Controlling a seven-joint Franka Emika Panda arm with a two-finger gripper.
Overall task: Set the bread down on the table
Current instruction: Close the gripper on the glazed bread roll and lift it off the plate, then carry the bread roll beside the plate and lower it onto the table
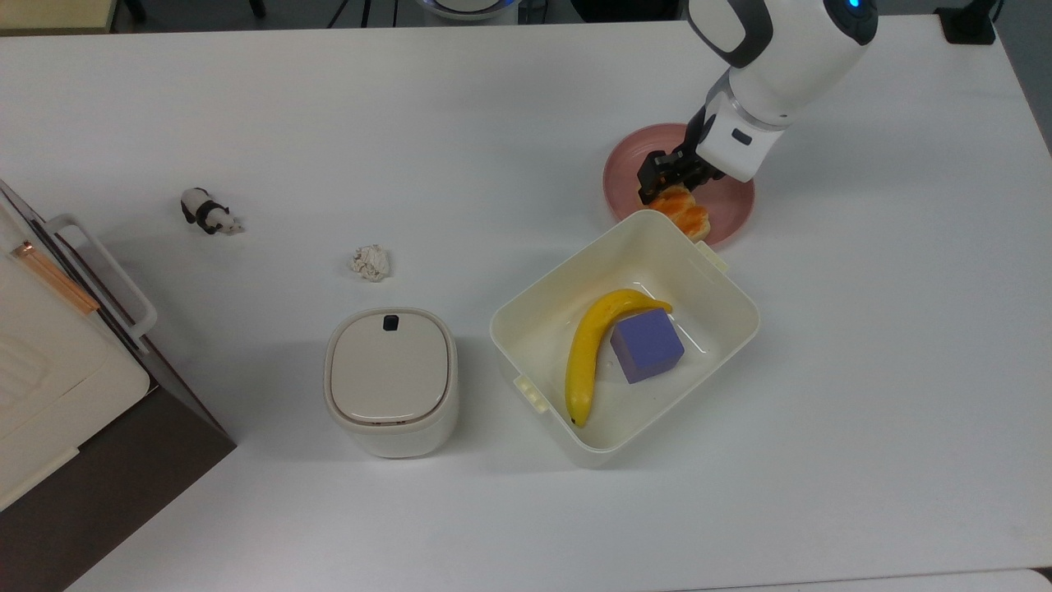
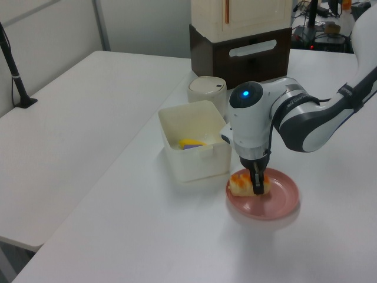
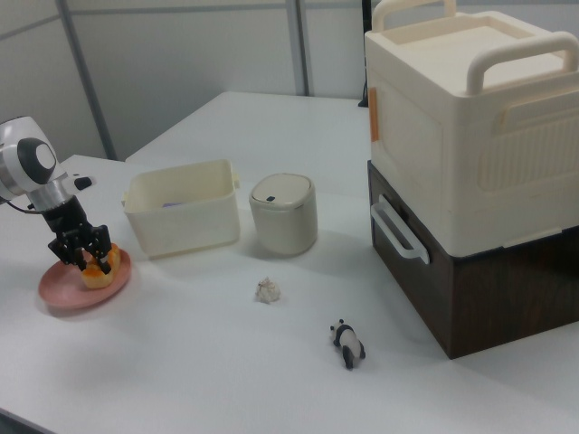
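The black two-finger gripper (image 1: 667, 175) is seen closing around the glossy orange-brown braided bread (image 1: 684, 210), resting below on the round pink plate (image 1: 731, 197). An off-centre end grip (as judged) could let it tip out before the white table (image 1: 493, 123) is reached.

gripper (image 2: 257, 187) on bread (image 2: 244, 183), pink plate (image 2: 283, 203)

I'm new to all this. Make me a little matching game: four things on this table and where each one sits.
Things:
1. bread
2. banana
3. paper ball
4. toy panda

Places:
A. inside the cream bin
B. on the pink plate
C. bare table, nearest the cabinet
D. bare table, beside the lidded container

Pairs: 1-B, 2-A, 3-D, 4-C
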